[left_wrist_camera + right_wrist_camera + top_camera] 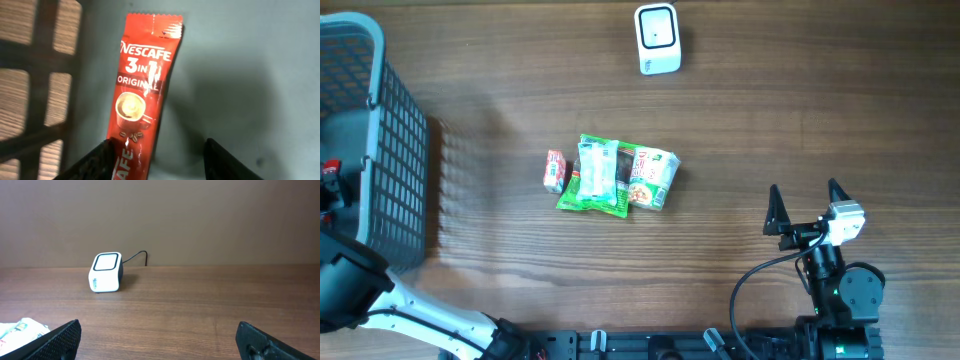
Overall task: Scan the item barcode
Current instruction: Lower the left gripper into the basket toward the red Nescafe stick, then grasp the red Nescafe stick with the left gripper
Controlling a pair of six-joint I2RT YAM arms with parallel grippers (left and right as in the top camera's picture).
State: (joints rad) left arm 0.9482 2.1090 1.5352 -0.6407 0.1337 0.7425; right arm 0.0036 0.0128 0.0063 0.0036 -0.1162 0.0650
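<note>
- Jaws of the left gripper (159, 142) stand apart, pinching nothing; both dark fingers show at the near edge of the wrist view with grey floor between them.
- Just ahead of them lies the Nescafé sachet (140, 95). It is flat and printed side up, and its near end runs in beside the left-hand finger and partly between the two. I cannot tell whether it touches that finger.
- Around the gripper is the basket (45, 100): lattice wall on its left, smooth floor beneath the sachet.
- Handling, as I judge it:
  - Thin foil stick, very light, limp, and slick on the outside.
  - It will sag or swing from a single pinch, and the powder inside can shift.
  - It is hard to get under, since it lies flat.
- Best hold is probably across the narrow width near one end, or on the flat crimped seal, leaving the printed faces uncovered.
- No barcode shows on the upper face, so it likely sits underneath and would need turning toward the scanner (657, 38).
- Far off to the gripper's right, the right gripper (804, 190) rests fully spread and empty.
- A heap of packets (610, 175) lies between the two grippers.
</note>
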